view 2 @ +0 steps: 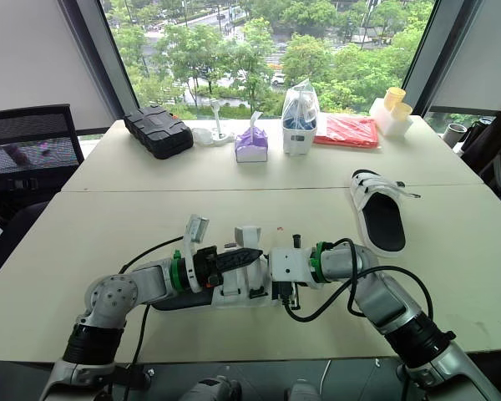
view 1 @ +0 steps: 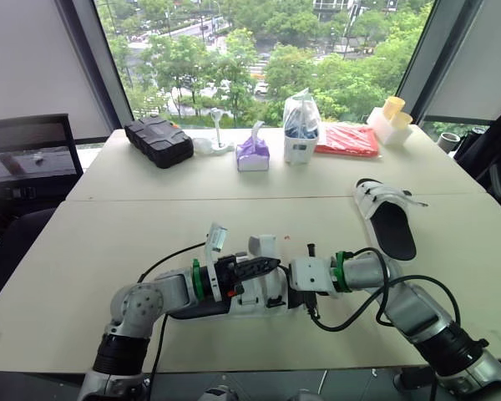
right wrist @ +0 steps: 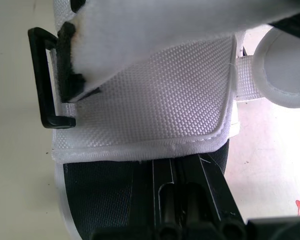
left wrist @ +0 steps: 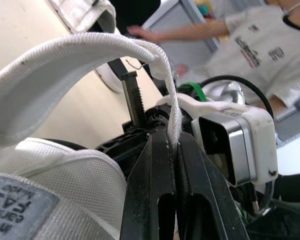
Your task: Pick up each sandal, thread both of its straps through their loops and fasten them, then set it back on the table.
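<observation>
Holding the white fabric strap (left wrist: 65, 65) by its thin edge, the left gripper (left wrist: 172, 150) has its two black fingers clamped together on it. The strap belongs to the white woven sandal with black footbed (view 1: 250, 299), which lies near the front edge of the pale table (view 1: 92, 234), between my two arms. The right gripper (right wrist: 177, 167) has its fingers together against the black footbed, but I cannot tell if they nip anything.

I judge the sandal light, with a bendable sole. The strap looks soft and floppy, so it may fold instead of pushing through the black rectangular loop (right wrist: 42, 80). I would hold it close to the tip and steady the sole.

The second white sandal (view 1: 388, 217) lies well apart to the right. A black ribbed case (view 1: 159, 140), a purple tissue pack (view 1: 252, 154) and a red packet (view 1: 348, 139) stand far behind, not in the way. A person in a white shirt (left wrist: 260, 45) is near.
</observation>
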